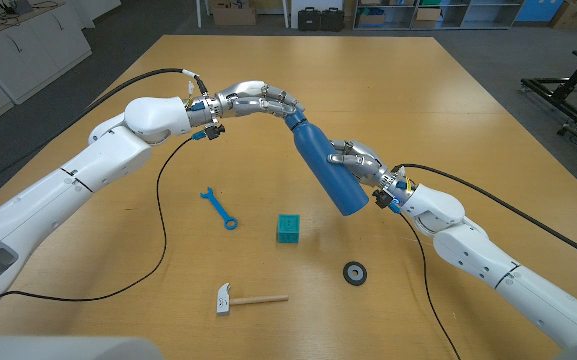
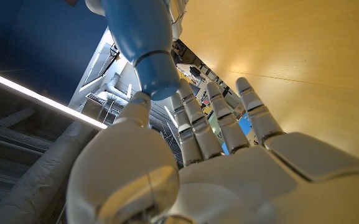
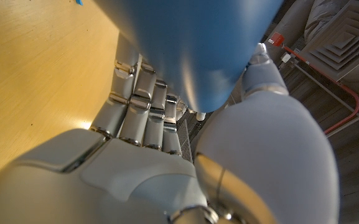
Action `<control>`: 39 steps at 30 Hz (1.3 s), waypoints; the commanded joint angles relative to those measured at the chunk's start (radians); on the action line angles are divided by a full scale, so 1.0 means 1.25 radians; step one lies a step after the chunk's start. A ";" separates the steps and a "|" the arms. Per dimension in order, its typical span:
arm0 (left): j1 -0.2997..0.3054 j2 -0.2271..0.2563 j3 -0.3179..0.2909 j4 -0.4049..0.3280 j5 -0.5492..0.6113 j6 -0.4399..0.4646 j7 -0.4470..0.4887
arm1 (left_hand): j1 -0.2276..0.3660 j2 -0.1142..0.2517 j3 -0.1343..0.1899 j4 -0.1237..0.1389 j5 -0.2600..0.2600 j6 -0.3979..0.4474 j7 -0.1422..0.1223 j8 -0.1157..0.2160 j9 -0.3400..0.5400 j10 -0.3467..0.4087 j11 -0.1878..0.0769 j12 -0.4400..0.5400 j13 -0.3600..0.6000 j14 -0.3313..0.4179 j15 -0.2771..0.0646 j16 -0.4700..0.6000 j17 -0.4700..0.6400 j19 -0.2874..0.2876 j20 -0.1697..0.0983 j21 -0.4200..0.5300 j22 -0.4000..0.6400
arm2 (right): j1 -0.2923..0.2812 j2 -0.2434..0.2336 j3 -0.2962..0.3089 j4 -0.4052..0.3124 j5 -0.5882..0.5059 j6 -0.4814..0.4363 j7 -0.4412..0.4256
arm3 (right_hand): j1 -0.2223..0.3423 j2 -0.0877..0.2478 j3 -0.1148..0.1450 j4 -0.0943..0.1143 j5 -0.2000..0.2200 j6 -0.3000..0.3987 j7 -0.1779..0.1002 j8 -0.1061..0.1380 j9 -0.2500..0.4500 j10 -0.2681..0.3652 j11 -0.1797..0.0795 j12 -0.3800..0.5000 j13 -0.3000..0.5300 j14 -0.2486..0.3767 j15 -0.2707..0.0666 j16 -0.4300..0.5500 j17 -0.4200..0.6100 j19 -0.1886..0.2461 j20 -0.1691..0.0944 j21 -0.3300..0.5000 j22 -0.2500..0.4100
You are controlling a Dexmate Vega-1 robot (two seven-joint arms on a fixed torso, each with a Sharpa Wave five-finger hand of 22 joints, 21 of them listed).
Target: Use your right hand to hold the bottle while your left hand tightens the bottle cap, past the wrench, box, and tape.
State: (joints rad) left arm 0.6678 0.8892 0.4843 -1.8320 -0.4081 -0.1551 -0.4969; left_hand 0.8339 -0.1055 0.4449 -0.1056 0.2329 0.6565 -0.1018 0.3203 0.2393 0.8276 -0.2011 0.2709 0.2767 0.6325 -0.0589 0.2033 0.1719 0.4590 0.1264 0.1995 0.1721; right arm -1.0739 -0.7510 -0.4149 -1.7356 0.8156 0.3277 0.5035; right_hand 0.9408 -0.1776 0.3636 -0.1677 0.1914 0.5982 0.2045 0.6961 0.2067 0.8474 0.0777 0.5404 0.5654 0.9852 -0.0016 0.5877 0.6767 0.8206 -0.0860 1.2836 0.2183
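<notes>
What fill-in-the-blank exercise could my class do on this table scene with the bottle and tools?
1. The right robot hand grips the body of the ____ bottle.
2. The left robot hand holds the bottle's ____.
3. The tool lying nearest the table's front edge is a ____.
4. The blue wrench lies to the picture's ____ of the teal box.

Missing words: blue; cap; hammer; left

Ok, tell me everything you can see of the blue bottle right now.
The blue bottle looks matte, maybe metal, with a narrower neck and a same-coloured cap. It is lifted off the table and tilted, cap end up toward the left hand, base toward the right. The right hand grips its lower body; the left hand's fingers wrap the cap. Nothing else touches it.
</notes>
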 commanded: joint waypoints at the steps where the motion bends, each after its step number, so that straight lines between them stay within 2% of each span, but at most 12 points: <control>1: -0.003 -0.010 0.006 0.023 0.013 -0.050 -0.015 | 0.144 0.103 0.084 -0.068 0.006 -0.008 -0.016 0.003 0.005 -0.002 -0.007 -0.006 0.005 0.009 -0.114 -0.004 0.002 0.003 -0.012 -0.002 0.000 | -0.001 -0.002 0.004 -0.002 0.003 0.005 0.002 | 0.218 0.222 0.027 0.009 0.006 0.215 -0.206 0.011 0.005 0.194 -0.195 0.002 0.004 0.118 -0.166 0.004 0.002 -0.001 -0.114 0.006 0.000; 2: -0.002 -0.009 0.005 0.025 0.013 -0.056 -0.018 | 0.142 0.103 0.084 -0.064 0.006 -0.015 -0.015 0.001 0.006 -0.010 -0.005 -0.010 0.006 0.006 -0.113 -0.005 0.003 0.001 -0.013 -0.003 0.000 | 0.000 -0.002 0.004 -0.001 0.001 0.006 0.002 | 0.218 0.222 0.027 0.009 0.006 0.216 -0.207 0.011 0.005 0.194 -0.195 0.002 0.004 0.118 -0.166 0.004 0.002 -0.001 -0.114 0.006 0.000; 4: 0.000 -0.008 0.005 0.030 0.008 -0.066 -0.026 | 0.105 0.077 0.068 -0.045 -0.001 -0.040 -0.021 -0.009 0.008 -0.033 -0.004 -0.023 0.010 -0.006 -0.106 -0.009 0.006 -0.006 -0.014 -0.006 0.001 | 0.001 0.000 0.004 0.001 0.003 0.007 0.003 | 0.218 0.222 0.027 0.009 0.006 0.215 -0.206 0.011 0.005 0.194 -0.196 0.002 0.004 0.119 -0.167 0.004 0.002 -0.001 -0.114 0.006 0.000; 6: 0.005 -0.007 0.003 0.035 -0.001 -0.074 -0.032 | 0.088 0.067 0.060 -0.041 -0.004 -0.053 -0.021 -0.014 0.008 -0.050 0.001 -0.030 0.012 -0.013 -0.102 -0.011 0.007 -0.014 -0.013 -0.008 0.001 | 0.003 0.001 0.003 0.003 0.004 0.006 0.006 | 0.218 0.222 0.028 0.010 0.006 0.216 -0.207 0.011 0.005 0.195 -0.196 0.001 0.004 0.120 -0.167 0.004 0.003 -0.001 -0.114 0.007 0.000; 9: 0.013 -0.001 0.001 0.043 -0.001 -0.085 -0.037 | 0.043 0.049 0.042 -0.031 -0.010 -0.108 -0.017 -0.037 0.007 -0.113 0.012 -0.052 0.017 -0.057 -0.077 -0.017 0.011 -0.039 -0.005 -0.012 0.001 | 0.008 0.003 0.001 0.006 0.004 0.006 0.010 | 0.218 0.222 0.028 0.010 0.006 0.216 -0.206 0.011 0.005 0.195 -0.197 0.001 0.005 0.120 -0.167 0.003 0.003 -0.001 -0.114 0.007 0.000; 13: 0.025 0.003 -0.001 0.055 -0.006 -0.096 -0.040 | 0.025 0.038 0.037 -0.034 -0.014 -0.163 -0.017 -0.059 0.008 -0.187 0.028 -0.068 0.021 -0.106 -0.070 -0.022 0.012 -0.066 0.003 -0.014 0.002 | 0.012 0.004 0.002 0.006 0.002 0.007 0.009 | 0.217 0.222 0.028 0.009 0.005 0.217 -0.207 0.011 0.005 0.196 -0.197 -0.001 0.003 0.120 -0.167 0.003 0.004 -0.001 -0.114 0.008 -0.001; 16: 0.031 0.002 -0.004 0.061 -0.013 -0.106 -0.043 | 0.017 0.035 0.034 -0.033 -0.016 -0.174 -0.016 -0.063 0.009 -0.205 0.036 -0.070 0.022 -0.116 -0.064 -0.021 0.012 -0.077 0.004 -0.016 0.002 | 0.013 0.004 0.003 0.006 0.001 0.008 0.008 | 0.217 0.222 0.028 0.009 0.005 0.216 -0.206 0.011 0.005 0.196 -0.197 -0.001 0.004 0.120 -0.167 0.003 0.004 -0.001 -0.114 0.008 -0.001; 18: 0.036 0.003 -0.006 0.064 -0.018 -0.115 -0.045 | -0.006 0.028 0.025 -0.028 -0.020 -0.205 -0.010 -0.075 0.009 -0.241 0.050 -0.071 0.024 -0.137 -0.052 -0.019 0.014 -0.088 0.007 -0.015 0.002 | 0.014 0.005 0.005 0.006 0.000 0.010 0.007 | 0.217 0.223 0.028 0.009 0.005 0.217 -0.207 0.011 0.005 0.196 -0.197 -0.001 0.004 0.120 -0.167 0.002 0.004 -0.001 -0.114 0.008 -0.001; 20: 0.039 0.004 -0.008 0.065 -0.020 -0.121 -0.048 | -0.021 0.021 0.018 -0.026 -0.023 -0.223 -0.004 -0.081 0.009 -0.259 0.051 -0.070 0.025 -0.147 -0.046 -0.018 0.014 -0.097 0.008 -0.015 0.002 | 0.015 0.005 0.006 0.005 -0.002 0.012 0.006 | 0.217 0.223 0.029 0.009 0.005 0.216 -0.206 0.011 0.005 0.195 -0.196 -0.001 0.005 0.120 -0.167 0.002 0.005 -0.001 -0.114 0.008 -0.001; 23: 0.041 0.005 -0.008 0.065 -0.020 -0.129 -0.052 | -0.043 0.013 0.009 -0.023 -0.027 -0.246 -0.002 -0.088 0.009 -0.290 0.067 -0.069 0.026 -0.174 -0.030 -0.019 0.015 -0.119 0.013 -0.017 0.003 | 0.017 0.005 0.006 0.005 -0.002 0.012 0.006 | 0.217 0.223 0.029 0.009 0.005 0.217 -0.206 0.011 0.005 0.195 -0.196 -0.001 0.006 0.120 -0.167 0.002 0.005 -0.001 -0.114 0.008 -0.001; 27: 0.047 0.006 -0.013 0.063 -0.026 -0.137 -0.051 | -0.057 0.009 0.004 -0.020 -0.029 -0.253 0.001 -0.090 0.009 -0.301 0.074 -0.069 0.027 -0.184 -0.028 -0.019 0.015 -0.125 0.013 -0.016 0.003 | 0.021 0.005 0.006 0.007 -0.002 0.009 0.006 | 0.218 0.223 0.029 0.009 0.006 0.216 -0.206 0.011 0.005 0.196 -0.194 -0.002 0.007 0.120 -0.167 0.001 0.006 -0.001 -0.114 0.009 -0.002; 39: 0.069 0.011 -0.022 0.060 -0.012 -0.137 -0.019 | -0.066 0.008 0.001 -0.019 -0.030 -0.254 0.001 -0.088 0.009 -0.309 0.071 -0.065 0.027 -0.194 -0.026 -0.017 0.015 -0.133 0.014 -0.015 0.003 | 0.027 0.008 0.005 0.012 -0.003 0.012 0.012 | 0.218 0.222 0.031 0.008 0.006 0.217 -0.205 0.010 0.006 0.198 -0.193 -0.004 0.007 0.121 -0.167 -0.001 0.007 -0.002 -0.114 0.010 -0.003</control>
State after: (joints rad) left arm 0.7342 0.9008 0.4636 -1.7597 -0.4324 -0.3174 -0.5458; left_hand 0.7578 -0.0969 0.4366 -0.1137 0.1944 0.3392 -0.1003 0.2087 0.2489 0.4424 -0.1096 0.1868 0.3089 0.3924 -0.0411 0.1772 0.1887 0.2958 0.1429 0.1810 0.1723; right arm -1.0465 -0.7446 -0.4090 -1.7255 0.8152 0.3319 0.5138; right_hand 0.9410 -0.1778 0.3636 -0.1676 0.1917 0.6002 0.2064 0.6962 0.2066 0.8482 0.0785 0.5359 0.5753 0.9901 0.0027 0.5886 0.6839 0.8206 -0.0860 1.2913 0.2136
